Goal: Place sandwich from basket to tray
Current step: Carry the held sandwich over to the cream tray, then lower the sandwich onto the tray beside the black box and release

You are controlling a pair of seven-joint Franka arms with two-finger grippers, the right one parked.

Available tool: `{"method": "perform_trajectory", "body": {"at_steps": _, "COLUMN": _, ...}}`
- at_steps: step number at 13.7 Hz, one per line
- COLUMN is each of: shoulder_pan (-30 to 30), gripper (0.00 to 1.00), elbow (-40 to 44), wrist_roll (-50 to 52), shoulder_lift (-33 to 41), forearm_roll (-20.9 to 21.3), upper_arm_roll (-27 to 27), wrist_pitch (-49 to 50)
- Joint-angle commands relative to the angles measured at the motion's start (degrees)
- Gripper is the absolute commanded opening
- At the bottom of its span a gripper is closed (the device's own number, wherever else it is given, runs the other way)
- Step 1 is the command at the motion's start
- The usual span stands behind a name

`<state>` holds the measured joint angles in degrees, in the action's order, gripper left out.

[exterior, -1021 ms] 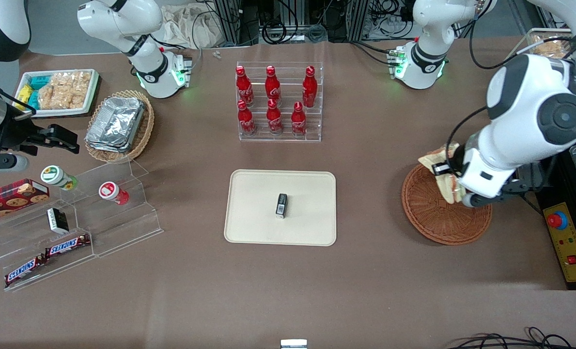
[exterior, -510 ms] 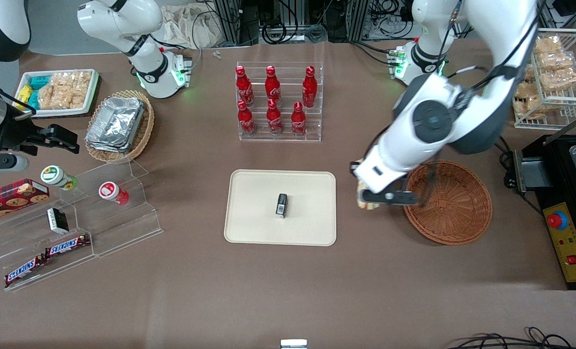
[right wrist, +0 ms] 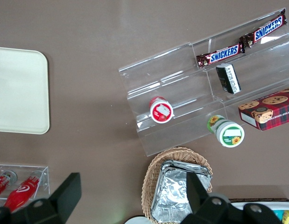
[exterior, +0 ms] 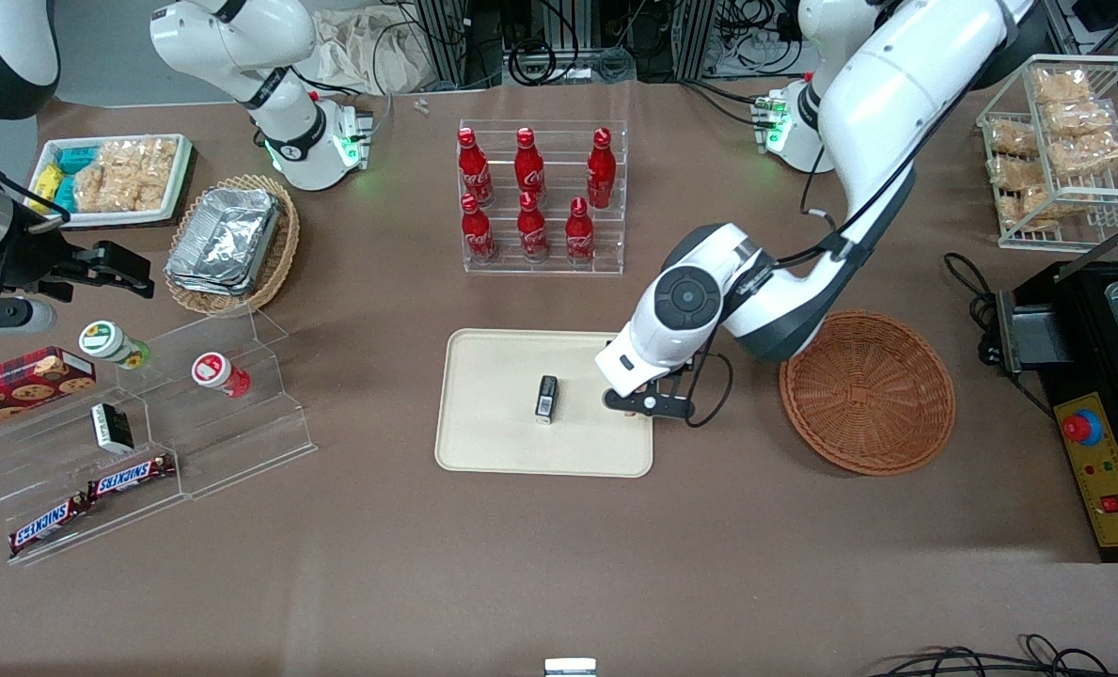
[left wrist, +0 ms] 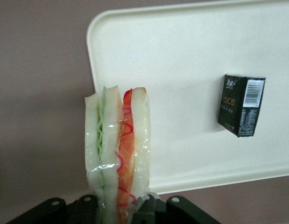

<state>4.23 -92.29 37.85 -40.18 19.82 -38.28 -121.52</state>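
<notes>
We have the triangular white-bread sandwich (left wrist: 117,149) with red and green filling, in clear wrap, pinched between the fingers of the left arm's gripper (exterior: 648,402). It's off the table, hanging out from the jaws with its long axis running straight along the gripper's reach and its layers on edge.

Key relation: the sandwich sits over the edge of the flat cream-beige rectangular tray (exterior: 502,451), at the end toward the working arm. In the wrist view its tip overlaps the tray surface (left wrist: 181,60) while its gripped end is over the rim and bare table. So we judge the carry as nearly done, but a release here risks the wedge landing across the rim.

A small black box (exterior: 546,397) lies near the tray's middle, well apart from the sandwich; it is also clear in the wrist view (left wrist: 241,105). Open tray lies between them.

The round reddish-brown wicker basket (exterior: 867,390) is empty.
</notes>
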Motion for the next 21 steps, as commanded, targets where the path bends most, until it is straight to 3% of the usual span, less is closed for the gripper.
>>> {"method": "perform_trajectory", "body": {"at_steps": 1, "shoulder_pan": 1.0, "gripper": 0.00, "elbow": 3.3, "wrist_roll": 1.4, "shoulder_lift": -5.7, "forearm_roll": 3.3, "upper_arm_roll": 0.0, "wrist_pitch": -2.0}}
{"method": "perform_trajectory", "body": {"at_steps": 4, "shoulder_pan": 1.0, "gripper": 0.00, "elbow": 3.7, "wrist_roll": 1.6, "shoulder_lift": -8.9, "forearm_roll": 4.9, "upper_arm_roll": 0.1, "wrist_pitch": -3.7}}
{"method": "perform_trajectory", "body": {"at_steps": 5, "shoulder_pan": 1.1, "gripper": 0.10, "elbow": 4.6, "wrist_roll": 1.7, "shoulder_lift": -9.6, "forearm_roll": 4.9, "upper_arm_roll": 0.1, "wrist_pitch": -3.7}}
{"method": "perform_trajectory", "body": {"at_steps": 7, "shoulder_pan": 1.1, "gripper": 0.47, "elbow": 4.8, "wrist_roll": 1.7, "shoulder_lift": -10.2, "forearm_roll": 4.7, "upper_arm_roll": 0.1, "wrist_pitch": -3.6}}
{"method": "perform_trajectory", "body": {"at_steps": 8, "shoulder_pan": 1.1, "gripper": 0.87, "elbow": 4.8, "wrist_roll": 1.8, "shoulder_lift": -10.1, "forearm_roll": 4.5, "upper_arm_roll": 0.8, "wrist_pitch": -3.6}}
{"method": "perform_trajectory", "body": {"at_steps": 9, "shoulder_pan": 1.1, "gripper": 1.00, "elbow": 4.8, "wrist_roll": 2.0, "shoulder_lift": -9.8, "forearm_roll": 4.2, "upper_arm_roll": 1.2, "wrist_pitch": -3.6}}
{"method": "perform_trajectory", "body": {"at_steps": 13, "shoulder_pan": 0.5, "gripper": 1.00, "elbow": 5.4, "wrist_roll": 6.0, "shoulder_lift": -5.8, "forearm_roll": 4.0, "upper_arm_roll": 1.2, "wrist_pitch": 3.2}}
{"method": "perform_trajectory", "body": {"at_steps": 17, "shoulder_pan": -4.9, "gripper": 1.00, "elbow": 5.1, "wrist_roll": 4.4, "shoulder_lift": 2.1, "forearm_roll": 3.8, "upper_arm_roll": -0.9, "wrist_pitch": 14.7}}
{"method": "perform_trajectory", "body": {"at_steps": 21, "shoulder_pan": -13.1, "gripper": 1.00, "elbow": 5.0, "wrist_roll": -5.7, "shoulder_lift": 10.4, "forearm_roll": 0.5, "upper_arm_roll": -3.6, "wrist_pitch": 24.2}}
